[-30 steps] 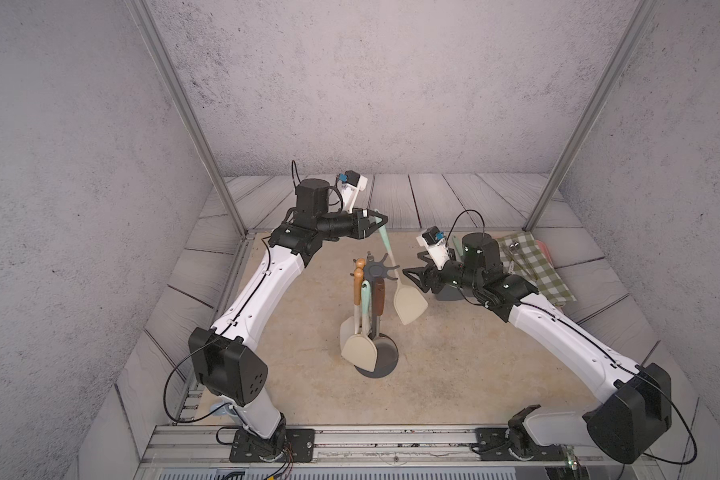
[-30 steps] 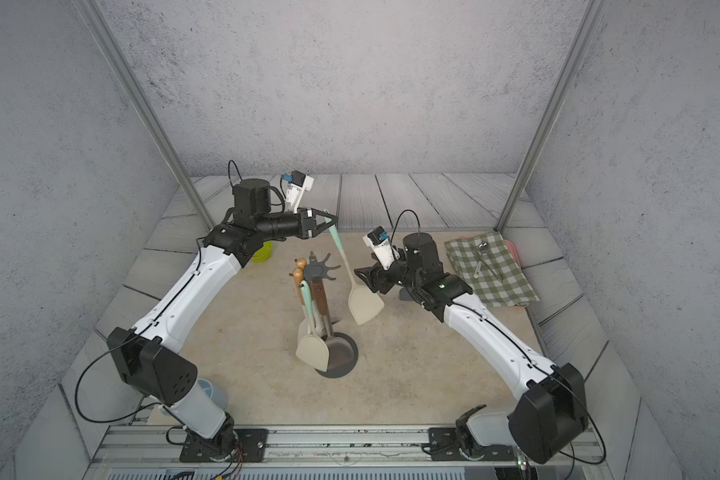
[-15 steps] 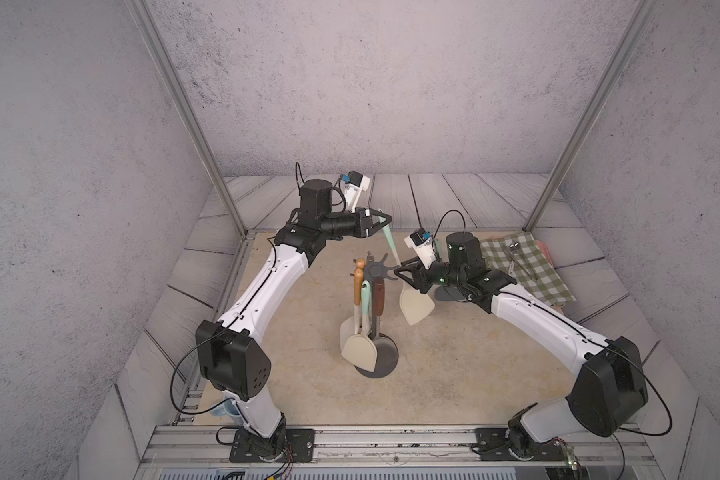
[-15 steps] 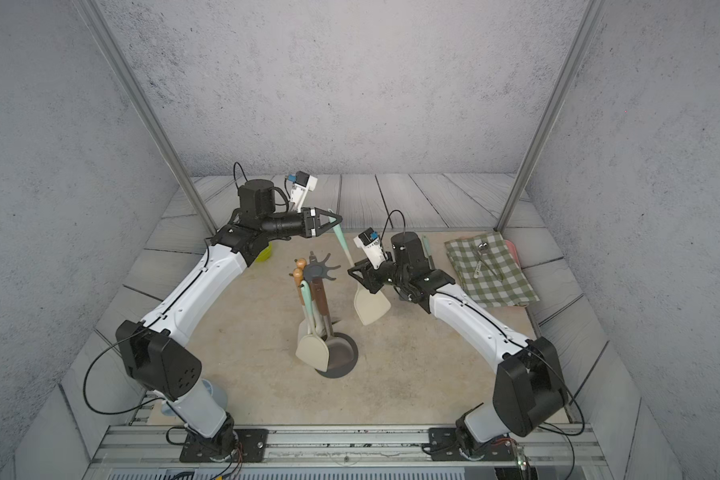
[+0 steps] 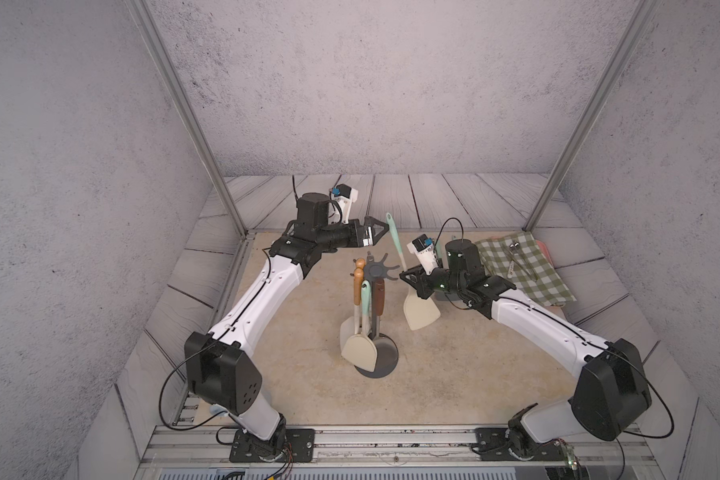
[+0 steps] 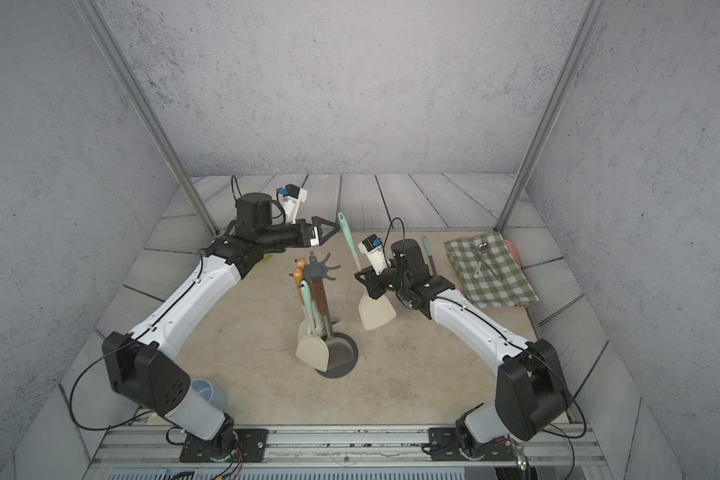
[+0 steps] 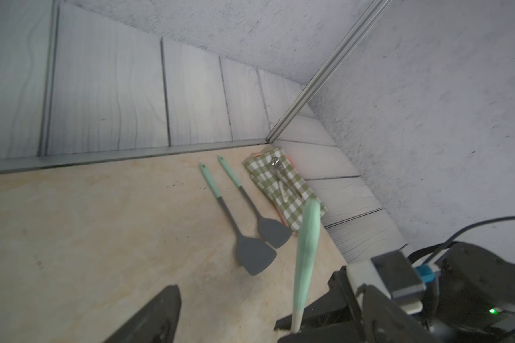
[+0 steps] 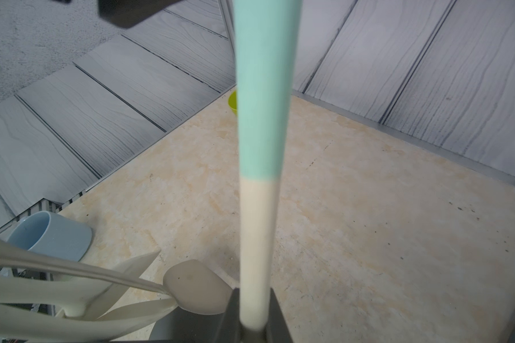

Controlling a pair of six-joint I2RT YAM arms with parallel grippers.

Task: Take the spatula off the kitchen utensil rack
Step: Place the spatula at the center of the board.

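Observation:
The spatula (image 5: 396,249) has a mint handle and a cream blade (image 6: 376,312). It stands nearly upright beside the kitchen utensil rack (image 5: 376,271), clear of its prongs. My right gripper (image 5: 408,279) is shut on the cream neck just above the blade, as the right wrist view shows with the spatula (image 8: 258,231) between the right gripper's (image 8: 254,323) jaws. My left gripper (image 5: 385,228) is open at the handle's top end. In the left wrist view the spatula's handle (image 7: 306,252) rises past my left gripper (image 7: 238,323), apart from its visible finger (image 7: 152,317).
Several other utensils (image 5: 362,320) hang on the rack over its round base (image 5: 385,365). Two grey spatulas with mint handles (image 7: 250,237) lie beside a green checked cloth (image 5: 520,270) at the back right. A blue cup (image 8: 51,234) and a green bowl (image 8: 233,102) sit at the left.
My right arm swung in and its gripper shut on the spatula's neck. My left gripper then opened and let go of the handle's top.

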